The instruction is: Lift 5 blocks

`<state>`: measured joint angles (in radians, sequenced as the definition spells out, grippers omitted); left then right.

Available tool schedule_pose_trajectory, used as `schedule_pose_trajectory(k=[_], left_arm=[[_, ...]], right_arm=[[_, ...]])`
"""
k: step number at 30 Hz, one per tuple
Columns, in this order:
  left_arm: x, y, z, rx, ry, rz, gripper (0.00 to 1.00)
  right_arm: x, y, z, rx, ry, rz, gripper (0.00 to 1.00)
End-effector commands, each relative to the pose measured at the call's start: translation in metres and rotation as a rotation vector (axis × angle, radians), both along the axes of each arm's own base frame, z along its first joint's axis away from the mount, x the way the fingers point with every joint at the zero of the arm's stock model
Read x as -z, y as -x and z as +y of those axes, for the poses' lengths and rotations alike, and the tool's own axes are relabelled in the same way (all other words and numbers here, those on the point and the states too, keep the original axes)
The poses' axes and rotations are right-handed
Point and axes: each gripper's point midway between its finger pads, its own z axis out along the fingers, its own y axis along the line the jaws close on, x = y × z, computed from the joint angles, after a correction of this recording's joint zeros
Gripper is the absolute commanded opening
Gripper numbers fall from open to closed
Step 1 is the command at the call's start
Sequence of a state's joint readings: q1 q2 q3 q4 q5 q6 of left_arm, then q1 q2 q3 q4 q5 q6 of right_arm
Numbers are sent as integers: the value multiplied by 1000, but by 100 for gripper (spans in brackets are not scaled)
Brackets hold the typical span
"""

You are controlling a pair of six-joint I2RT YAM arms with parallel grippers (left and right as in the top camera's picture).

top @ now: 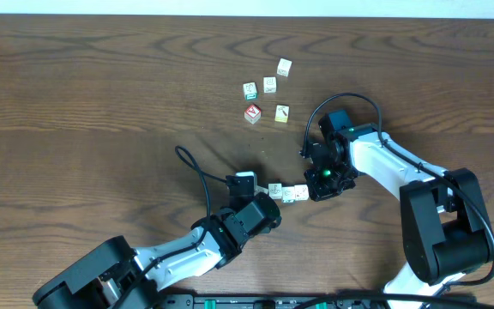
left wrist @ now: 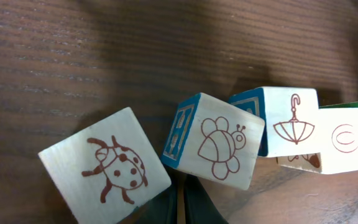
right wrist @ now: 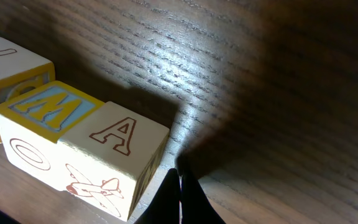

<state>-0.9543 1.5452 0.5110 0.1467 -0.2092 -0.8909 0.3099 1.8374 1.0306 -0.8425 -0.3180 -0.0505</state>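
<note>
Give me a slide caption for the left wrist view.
Shut left gripper at the seam between ladybug block and bee block, umbrella block next in the row.

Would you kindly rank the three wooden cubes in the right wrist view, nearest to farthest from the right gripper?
1. Cream wooden cube lettered A, just left of the right gripper.
2. Yellow-and-blue wooden cube lettered M, further left.
3. Cream wooden cube at the left edge.

Overhead straight down over table [top: 75, 94], wrist views low, very close, sharing the block row [left wrist: 278, 134]
</note>
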Motion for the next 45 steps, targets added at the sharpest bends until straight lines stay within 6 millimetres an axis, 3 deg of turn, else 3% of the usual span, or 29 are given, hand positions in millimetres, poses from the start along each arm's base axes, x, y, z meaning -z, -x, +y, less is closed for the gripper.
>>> schedule_pose_trajectory(k=[1,16,31,38,45], left_arm=[[13,4,11,-12,-36,19,8],[5,1,-6,14,42,8,8],[4,0,-7,15,48,5,8],[10,15,-13,64,69,79,7],[30,42,9,74,-43,194,7]], right_arm=[[1,2,1,6,2,4,1],[1,0,2,6,-1,-4,1],[1,0,2,6,-1,-4,1],[1,0,2,6,-1,-4,1],[1,0,2,6,-1,-4,1]])
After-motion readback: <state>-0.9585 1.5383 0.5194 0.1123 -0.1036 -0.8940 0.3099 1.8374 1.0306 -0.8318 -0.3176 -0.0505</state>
